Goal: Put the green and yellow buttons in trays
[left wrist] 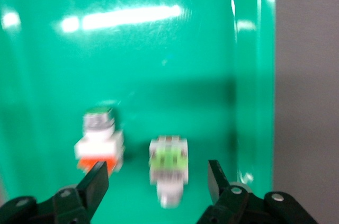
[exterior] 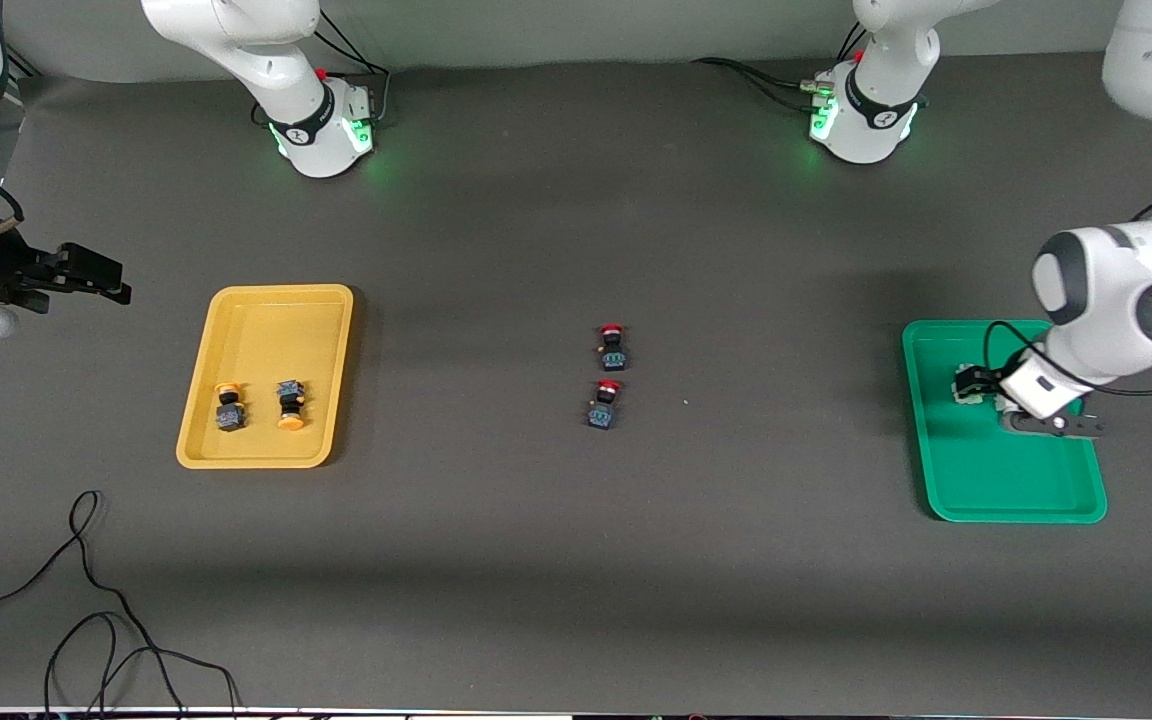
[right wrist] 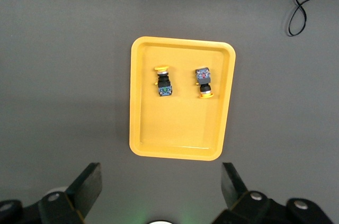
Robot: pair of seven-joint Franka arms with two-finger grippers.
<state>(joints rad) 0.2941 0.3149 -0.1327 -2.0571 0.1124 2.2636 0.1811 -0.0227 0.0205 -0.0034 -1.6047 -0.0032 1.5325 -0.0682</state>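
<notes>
The green tray [exterior: 996, 480] lies toward the left arm's end of the table. Two pale buttons lie in it, one marked orange [left wrist: 99, 142] and one marked green [left wrist: 169, 163]. My left gripper [left wrist: 158, 179] hangs low over this tray, open. Its fingers stand on either side of the green-marked button without touching it. The yellow tray [exterior: 266, 320] toward the right arm's end holds two yellow-capped dark buttons [exterior: 229, 408] [exterior: 290, 404]. My right gripper [exterior: 121, 280] waits open and holds nothing, up over the table beside the yellow tray [right wrist: 180, 134].
Two red-capped dark switches [exterior: 613, 347] [exterior: 605, 403] stand in the middle of the table, one nearer the front camera than the other. A black cable [exterior: 86, 600] loops on the table near the front camera, toward the right arm's end.
</notes>
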